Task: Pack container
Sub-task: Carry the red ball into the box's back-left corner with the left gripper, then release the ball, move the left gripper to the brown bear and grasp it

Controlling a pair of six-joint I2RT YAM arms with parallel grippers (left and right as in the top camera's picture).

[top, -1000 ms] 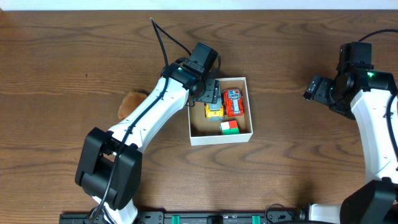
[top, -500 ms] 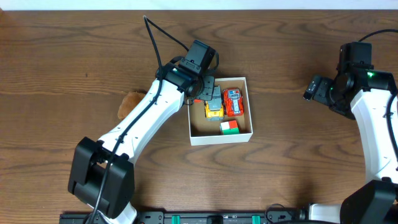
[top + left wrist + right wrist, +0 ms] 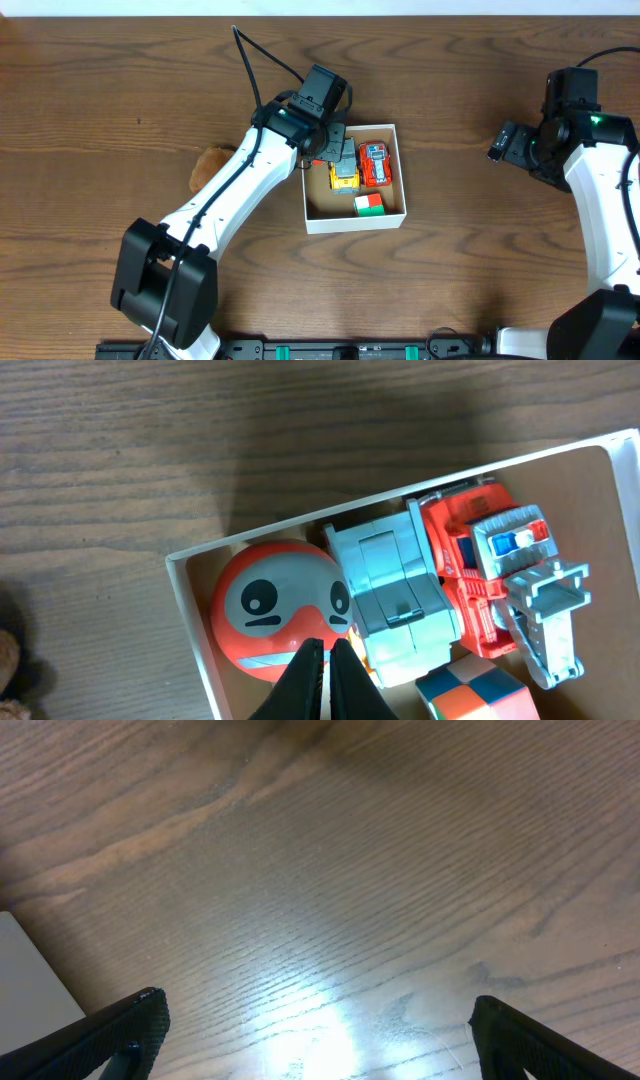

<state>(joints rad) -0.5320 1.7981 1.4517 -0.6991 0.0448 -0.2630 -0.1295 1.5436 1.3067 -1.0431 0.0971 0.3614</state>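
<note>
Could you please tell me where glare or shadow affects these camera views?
Right wrist view: a bright glare patch washes out the table grain near the bottom edge, between the open fingers. Left wrist view: a dark shadow lies on the wood beside the container, while the orange face toy inside is sharp. Overhead view: evenly lit, no glare.

We see a dark brown wooden counter (image 3: 100,120), long wavy grain, filling every view | we note a thin pale strip (image 3: 320,7) along its far edge | black rail (image 3: 350,350) with green clips at the near edge | we find a bright glare (image 3: 310,1040) on the wood in the right wrist view
</note>
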